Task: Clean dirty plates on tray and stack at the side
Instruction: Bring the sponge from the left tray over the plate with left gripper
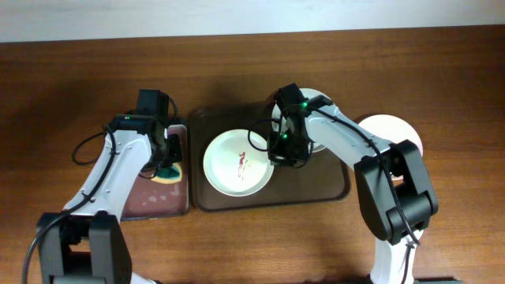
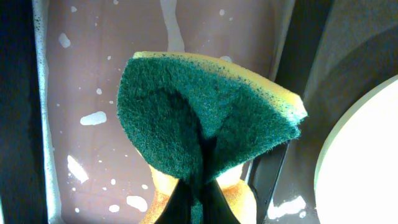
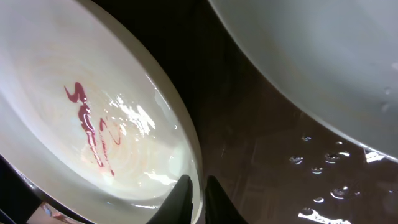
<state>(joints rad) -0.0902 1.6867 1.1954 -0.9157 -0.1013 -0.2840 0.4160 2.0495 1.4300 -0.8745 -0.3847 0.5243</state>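
Overhead and wrist views of a wooden worktop [image 1: 71, 79] with two arms. The dark brown tray [image 1: 316, 191] lies at centre. On its left half sits a pale smeared plate [image 1: 225, 173] bearing a red smear [image 1: 243, 162] near its middle. A second plate [image 1: 317, 98] lies at the tray's rear right, largely covered by the right arm. A pinkish-white plate [image 1: 390, 130] rests on the worktop, off the tray, to the right.

Right tool [image 1: 282, 154]: set at the right rim of the smeared plate. In the right wrist view the tool [image 3: 198, 194] is narrow, its two fingers straddling that rim, one inside and one outside, closed on it. The smear [image 3: 90, 127] shows as wet red streaks; droplets lie on the tray floor [image 3: 261, 162] between this plate and the second plate [image 3: 323, 56].

Left tool [image 1: 166, 167]: over the black-rimmed sponge tray [image 1: 158, 203], left of the brown tray. In the left wrist view it [image 2: 198, 190] pinches a sponge [image 2: 205, 124], green scouring face to the camera, yellow foam behind. The sponge tray floor [image 2: 93, 74] carries white flecks of foam.
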